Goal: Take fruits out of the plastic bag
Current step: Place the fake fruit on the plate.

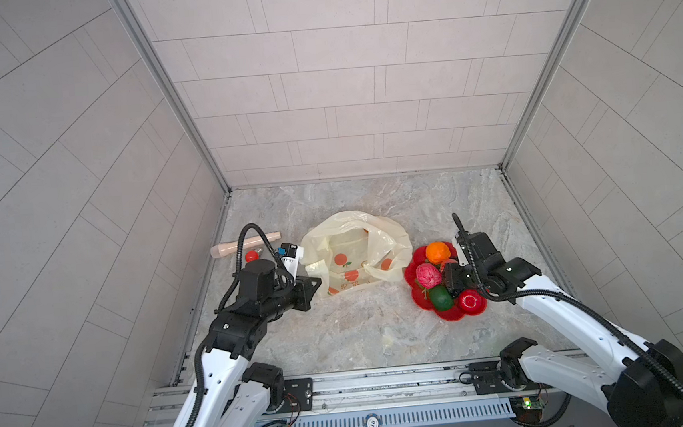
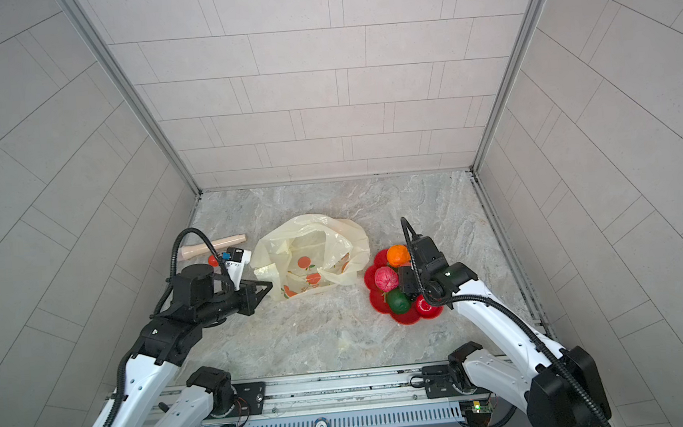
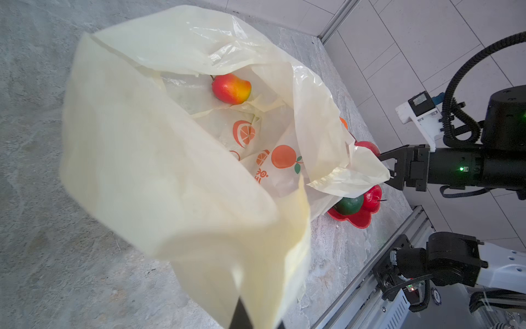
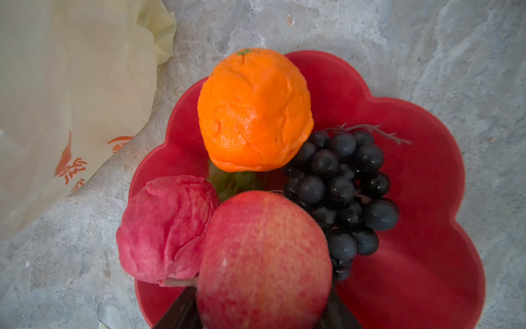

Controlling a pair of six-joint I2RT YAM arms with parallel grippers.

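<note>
Over red plate (image 4: 412, 284), right fingers (image 4: 179, 310) clamp pink-red fruit (image 4: 264, 256); left fingers (image 3: 242, 316) pinch crinkly pale-yellow plastic bag (image 3: 170, 171)

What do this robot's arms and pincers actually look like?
Both the left arm and right arm have white shells with black joints. A ribbed black cable hose loops along each. The left gripper and right gripper are black, with two pointed triangular fingers. A white camera block sits on the wrist, and a green light glows.

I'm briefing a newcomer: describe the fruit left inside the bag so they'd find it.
Find the pale-yellow plastic bag on the table. Deep inside its open mouth lies one fruit. It is red fading to yellow, unlike the flat printed oranges nearby.
</note>
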